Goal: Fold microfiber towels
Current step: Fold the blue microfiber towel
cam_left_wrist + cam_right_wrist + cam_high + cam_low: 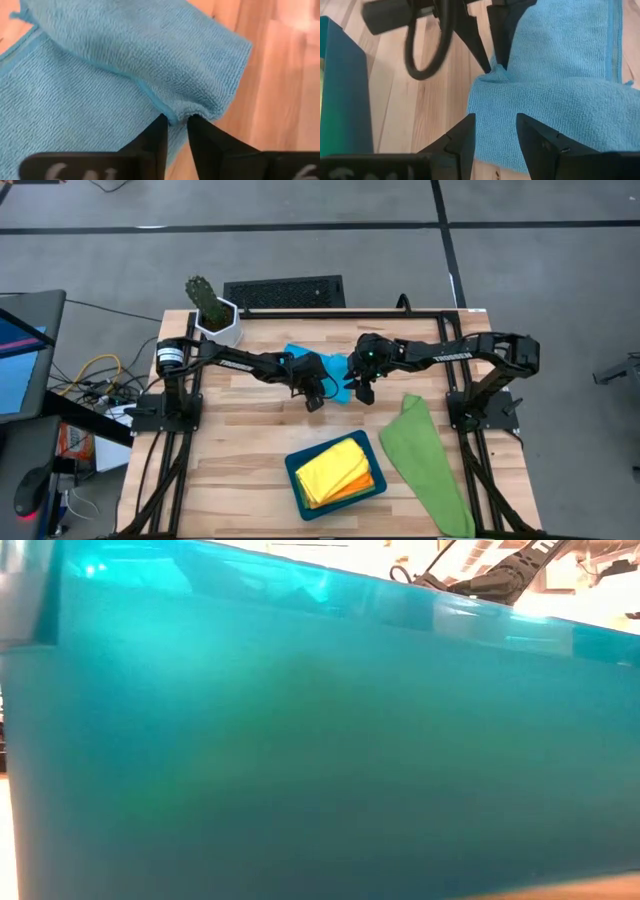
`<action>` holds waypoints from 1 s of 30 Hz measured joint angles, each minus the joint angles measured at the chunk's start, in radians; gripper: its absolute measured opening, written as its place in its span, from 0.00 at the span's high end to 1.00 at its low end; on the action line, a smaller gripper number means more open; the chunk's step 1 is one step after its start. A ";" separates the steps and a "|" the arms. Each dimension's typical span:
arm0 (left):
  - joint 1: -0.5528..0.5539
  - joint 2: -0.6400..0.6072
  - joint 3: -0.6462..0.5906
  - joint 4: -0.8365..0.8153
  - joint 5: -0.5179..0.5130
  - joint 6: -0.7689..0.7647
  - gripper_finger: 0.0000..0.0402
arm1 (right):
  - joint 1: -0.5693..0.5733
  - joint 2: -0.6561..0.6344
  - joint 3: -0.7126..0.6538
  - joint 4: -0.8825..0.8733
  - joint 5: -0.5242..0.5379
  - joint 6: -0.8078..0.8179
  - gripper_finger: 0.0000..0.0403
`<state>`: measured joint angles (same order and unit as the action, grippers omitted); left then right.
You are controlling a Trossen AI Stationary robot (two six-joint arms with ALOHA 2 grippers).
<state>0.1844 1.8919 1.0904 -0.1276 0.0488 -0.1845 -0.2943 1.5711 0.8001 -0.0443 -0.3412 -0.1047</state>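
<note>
Mid-surface on the pale wooden slat surface [250, 430], the soft sky-blue microfiber towel [100, 75] is lying limp and light, left claw [176, 125] pinching its folded hemmed corner, right claw [495, 131] hovering spread over the near edge — probably best gripping corners, since slack cloth is sagging.

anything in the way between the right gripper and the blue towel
Nothing visible. In the right wrist view the right gripper has its fingers open right over the edge of the blue towel, with no object between. The left gripper is already pinching a corner of the same towel just beyond.
</note>
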 joint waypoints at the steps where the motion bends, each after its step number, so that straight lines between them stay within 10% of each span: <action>1: -0.001 0.000 0.002 0.001 0.005 0.000 0.86 | 0.000 0.000 0.000 -0.004 0.000 0.000 0.59; 7: -0.001 0.000 0.038 -0.055 0.043 0.000 0.99 | 0.000 0.000 -0.013 -0.009 0.000 0.000 0.59; 30: -0.054 0.000 0.181 -0.327 -0.131 -0.028 1.00 | 0.013 0.129 -0.043 0.179 0.003 -0.027 0.59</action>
<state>0.1305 1.8915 1.2713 -0.4544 -0.0824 -0.2127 -0.2810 1.7004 0.7574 0.1352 -0.3378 -0.1314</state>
